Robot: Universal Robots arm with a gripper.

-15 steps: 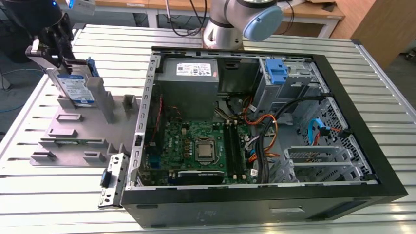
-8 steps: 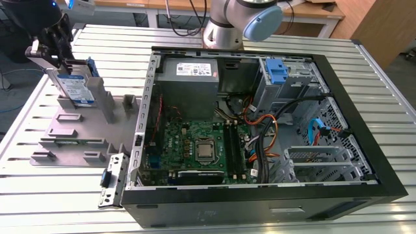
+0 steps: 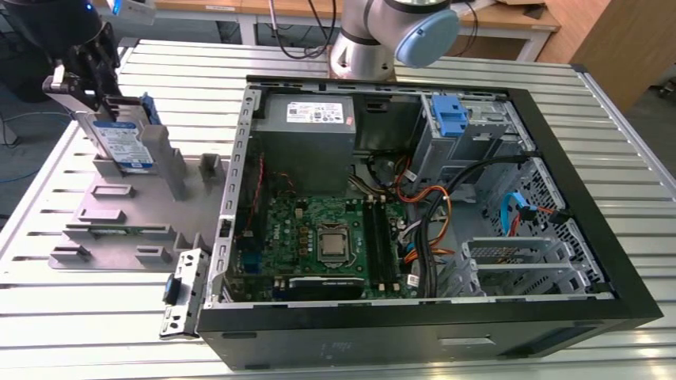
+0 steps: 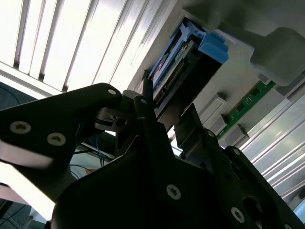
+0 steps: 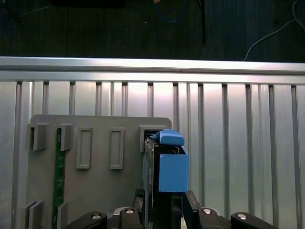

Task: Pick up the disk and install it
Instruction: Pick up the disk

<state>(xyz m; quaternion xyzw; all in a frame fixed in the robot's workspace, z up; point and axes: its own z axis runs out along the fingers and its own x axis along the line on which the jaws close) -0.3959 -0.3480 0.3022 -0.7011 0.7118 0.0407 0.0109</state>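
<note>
On the grey fixture plate [image 3: 116, 218] at the exterior view's left, the disk [image 3: 123, 144] stands on edge in a slot, printed label showing, blue rail along one edge. The fingers [image 5: 190, 204] sit one on each side of its upper end and look closed against it; in the first wrist view I see no gap between them and the drive body. I judge the grasp made and the lift not begun, or barely so: I cannot tell whether the lower end is clear of the slot. Pick-up is thus roughly half done, and the whole install is left. The open computer case [image 3: 423, 198] lies on its side on the slatted tabletop [image 3: 85, 324], well apart from the disk, toward the exterior view's right. The drive bay near the top of that view holds a bare blue bracket [image 3: 449, 117]; the grey power supply [image 3: 309, 119] sits near it. Obstacles, my reading: a black cable bundle [image 3: 470, 178] and orange wires [image 3: 431, 198] loop across the space below the bay, and the case wall rises between fixture and bay. A green memory stick [image 5: 59, 171] stands in another fixture slot, apart from the disk. A small metal bracket [image 3: 180, 297] lies on the tabletop just beside the case's near corner.
</note>
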